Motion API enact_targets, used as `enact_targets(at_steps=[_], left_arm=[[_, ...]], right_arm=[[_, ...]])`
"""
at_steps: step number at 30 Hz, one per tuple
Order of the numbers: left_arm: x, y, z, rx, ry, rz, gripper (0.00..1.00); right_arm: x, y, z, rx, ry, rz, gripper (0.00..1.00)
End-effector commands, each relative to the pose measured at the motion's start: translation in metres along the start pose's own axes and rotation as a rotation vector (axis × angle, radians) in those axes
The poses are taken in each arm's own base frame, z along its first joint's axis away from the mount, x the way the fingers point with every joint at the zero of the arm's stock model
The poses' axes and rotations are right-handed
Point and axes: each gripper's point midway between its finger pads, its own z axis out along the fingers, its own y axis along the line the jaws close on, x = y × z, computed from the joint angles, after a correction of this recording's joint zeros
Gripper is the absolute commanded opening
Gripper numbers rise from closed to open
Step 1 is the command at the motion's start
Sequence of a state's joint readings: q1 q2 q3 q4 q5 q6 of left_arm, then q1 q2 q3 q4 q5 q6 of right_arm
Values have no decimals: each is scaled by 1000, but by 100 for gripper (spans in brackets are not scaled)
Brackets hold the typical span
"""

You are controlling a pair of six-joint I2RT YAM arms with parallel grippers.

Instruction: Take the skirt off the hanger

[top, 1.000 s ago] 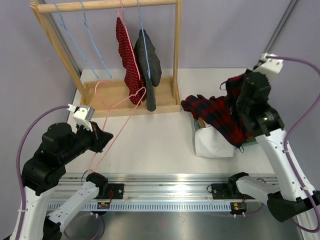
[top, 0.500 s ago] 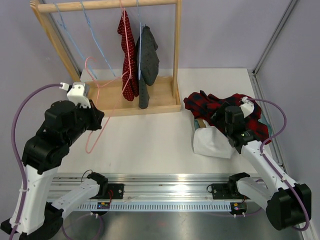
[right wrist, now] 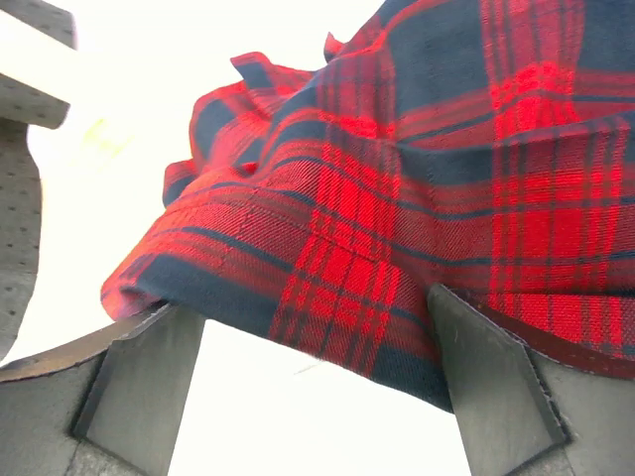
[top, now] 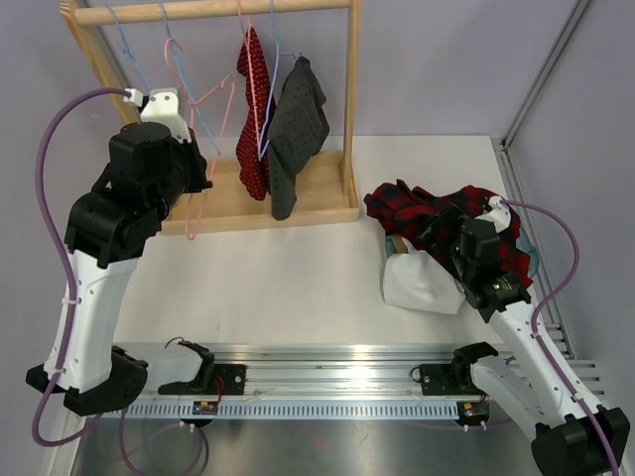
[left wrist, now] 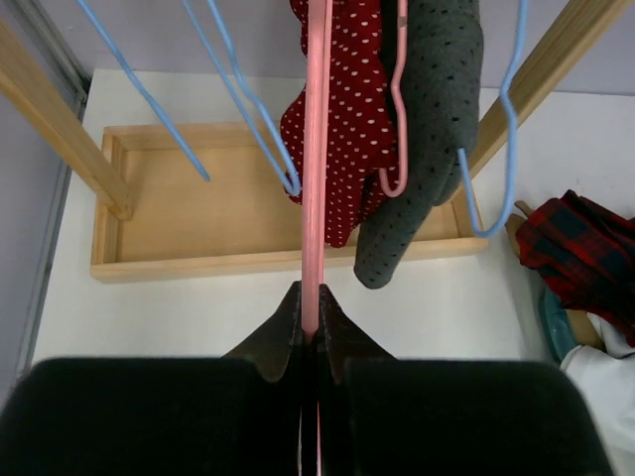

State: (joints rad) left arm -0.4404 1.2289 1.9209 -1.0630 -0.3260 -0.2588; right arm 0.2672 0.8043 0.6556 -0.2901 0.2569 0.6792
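The red and navy plaid skirt lies crumpled on a pile at the right of the table, off the hanger. My right gripper hovers just over it, open. In the right wrist view the skirt drapes across the gap above my wide-apart fingers, not pinched. The bare pink hanger is raised at the left end of the wooden rack. My left gripper is shut on it. In the left wrist view the pink hanger runs straight up from the closed left gripper.
The wooden rack stands at the back with a tray base. A red dotted garment, a grey garment and blue hangers hang from it. A white cloth lies under the skirt.
My right gripper has opened and let go of the skirt, which dropped onto the pile. My left arm has lifted the pink hanger up to the rack.
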Motion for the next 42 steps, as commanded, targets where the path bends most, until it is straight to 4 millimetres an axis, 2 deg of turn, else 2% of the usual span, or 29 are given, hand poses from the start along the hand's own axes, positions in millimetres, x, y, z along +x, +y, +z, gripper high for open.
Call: enact_targets(at_steps=[1,5,10,11,12,14,16,17,18,23,25,26,28,29,32,35,38,41,42], left_arm=[[-4,22,-19,-82,-29,11,0],[-7,23,-14,-84,-85,12,0],[-46,10,5,-62,-224,41,0],[-47,6,20,-71,-214,55,0],[-65,3,18,-66,-261,44,0],[-77,2,31,-75,-269,58,0],[-91,-9,51,-46,-265,53,0],[-96,-5,57,-56,-265,46,0],[-99,-10,76,-47,-252,36,0],[-109,2,124,-81,-246,-12,0],[-104,3,144,-67,-224,-24,0],[-105,11,149,-79,-222,-33,0],[-100,13,162,-56,-198,-49,0],[-97,21,171,-68,-181,-57,0],[-85,29,187,-64,-135,-67,0],[-74,31,190,-64,-98,-61,0],[-52,37,192,-87,-45,-46,0],[-36,41,185,-99,-13,-32,1],[-33,42,180,-97,-6,-26,5]], right_arm=[[4,9,-8,-53,36,3,99],[6,12,-7,-71,41,5,99],[13,14,-3,-75,78,3,99],[13,13,-4,-75,78,4,99],[14,12,-6,-76,80,4,99],[14,11,-10,-82,71,8,100],[15,9,-12,-81,72,5,99],[14,9,-15,-87,67,6,100],[15,7,-17,-85,72,4,99],[19,5,-23,-93,81,-1,99],[22,5,-25,-100,91,-6,100],[21,4,-27,-103,88,-4,100],[23,4,-29,-107,93,-3,99],[22,5,-32,-115,90,-1,100],[24,4,-33,-123,94,4,99],[26,3,-33,-123,100,3,99],[27,3,-33,-121,105,2,99],[28,2,-34,-120,109,1,99],[27,3,-34,-122,109,0,100]])
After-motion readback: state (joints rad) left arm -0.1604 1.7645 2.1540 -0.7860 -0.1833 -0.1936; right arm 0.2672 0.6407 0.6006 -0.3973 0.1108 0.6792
